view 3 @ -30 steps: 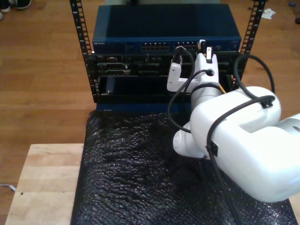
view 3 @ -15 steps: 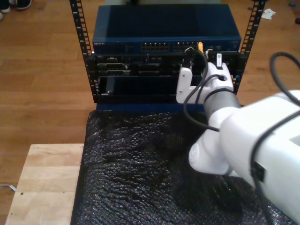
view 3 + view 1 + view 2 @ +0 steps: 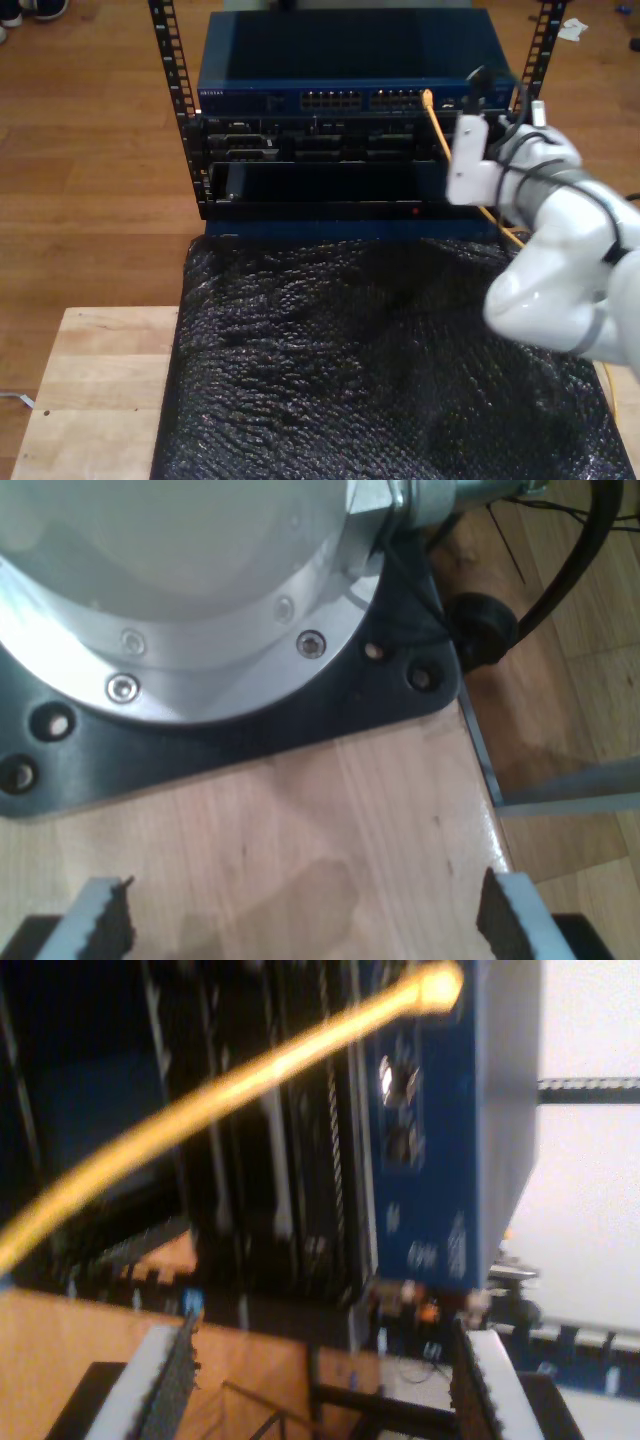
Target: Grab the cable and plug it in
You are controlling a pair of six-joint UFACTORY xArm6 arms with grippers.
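Cable (image 3: 436, 125) seen plugged into blue switch (image 3: 350, 60) port, exterior view's right. My second gripper (image 3: 320, 1380): jaws apart, nothing held. Plug-in step judged done; next, arm to be backed off w/o snagging.

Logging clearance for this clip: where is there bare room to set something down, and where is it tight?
Free: the black bubble-wrap mat below the rack, and the wooden table at the exterior view's left. Crowded: the exterior view's right, where the white arm and the cable, plugged into the blue switch, stand.
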